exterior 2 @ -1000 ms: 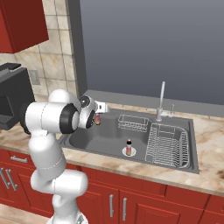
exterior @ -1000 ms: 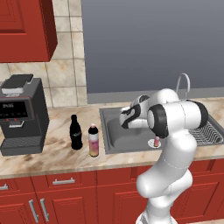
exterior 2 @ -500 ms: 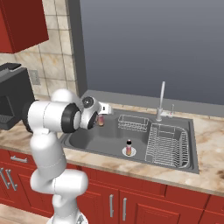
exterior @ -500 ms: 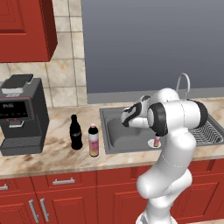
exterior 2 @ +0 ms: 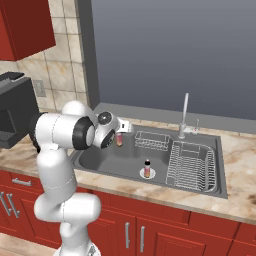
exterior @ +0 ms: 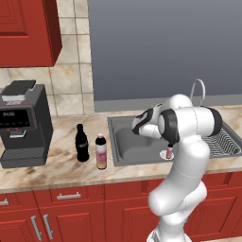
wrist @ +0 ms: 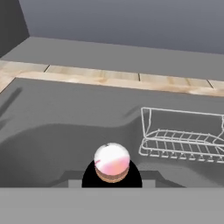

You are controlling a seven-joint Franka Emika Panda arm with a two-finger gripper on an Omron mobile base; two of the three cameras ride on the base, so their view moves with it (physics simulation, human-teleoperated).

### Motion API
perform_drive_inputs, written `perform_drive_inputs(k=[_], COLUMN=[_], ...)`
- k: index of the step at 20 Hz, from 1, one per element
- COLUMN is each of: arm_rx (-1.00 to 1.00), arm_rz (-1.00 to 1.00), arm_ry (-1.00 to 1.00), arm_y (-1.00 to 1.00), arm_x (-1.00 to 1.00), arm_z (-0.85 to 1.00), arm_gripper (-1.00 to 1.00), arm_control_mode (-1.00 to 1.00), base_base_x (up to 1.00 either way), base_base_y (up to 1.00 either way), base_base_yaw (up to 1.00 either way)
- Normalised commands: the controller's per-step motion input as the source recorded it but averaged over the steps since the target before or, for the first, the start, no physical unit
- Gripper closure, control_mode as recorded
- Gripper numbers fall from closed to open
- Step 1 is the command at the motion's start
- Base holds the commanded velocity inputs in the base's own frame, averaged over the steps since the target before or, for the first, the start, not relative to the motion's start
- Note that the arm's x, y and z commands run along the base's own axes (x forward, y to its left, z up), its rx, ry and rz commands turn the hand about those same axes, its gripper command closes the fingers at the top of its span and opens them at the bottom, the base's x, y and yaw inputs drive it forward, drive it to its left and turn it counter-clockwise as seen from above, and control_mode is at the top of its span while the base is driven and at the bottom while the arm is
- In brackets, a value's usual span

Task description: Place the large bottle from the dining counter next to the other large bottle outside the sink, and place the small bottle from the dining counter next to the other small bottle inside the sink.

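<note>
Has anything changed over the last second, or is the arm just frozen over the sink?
The gripper, shut on the small bottle, has crept slightly farther out over the sink. Unmoved: the other small bottle in the basin and both large bottles on the counter.

A black coffee machine (exterior: 21,124) stood at the left end of the marble counter (exterior: 56,165), under a red wall cabinet (exterior: 28,30). Behind ran a tiled backsplash (exterior: 71,85). A curved faucet (exterior 2: 184,117) rose behind the basin; a wire dish rack (exterior 2: 194,167) lay to its right, and a small wire basket (wrist: 183,135) sat near the back, inside the basin. Red drawers (exterior: 71,196) lined the front below.
</note>
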Motion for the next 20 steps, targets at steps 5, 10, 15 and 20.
perform_drive_inputs(k=[5,10,15,20], arm_rx=[0.02,0.08,0.07,0.0], arm_rz=[0.03,0.07,0.07,0.09], arm_ry=[0.0,-0.01,-0.01,-0.01], arm_y=[-0.32,-0.22,-0.17,0.0], arm_x=[0.0,-0.03,-0.14,-0.27], arm_z=[-0.07,-0.14,-0.25,-0.29], arm_gripper=[1.0,1.0,1.0,1.0], arm_control_mode=[-1.0,-1.0,-1.0,-1.0], base_base_x=[0.0,0.0,0.0,0.0], base_base_y=[0.0,0.0,0.0,0.0], base_base_yaw=[0.0,0.0,0.0,0.0])
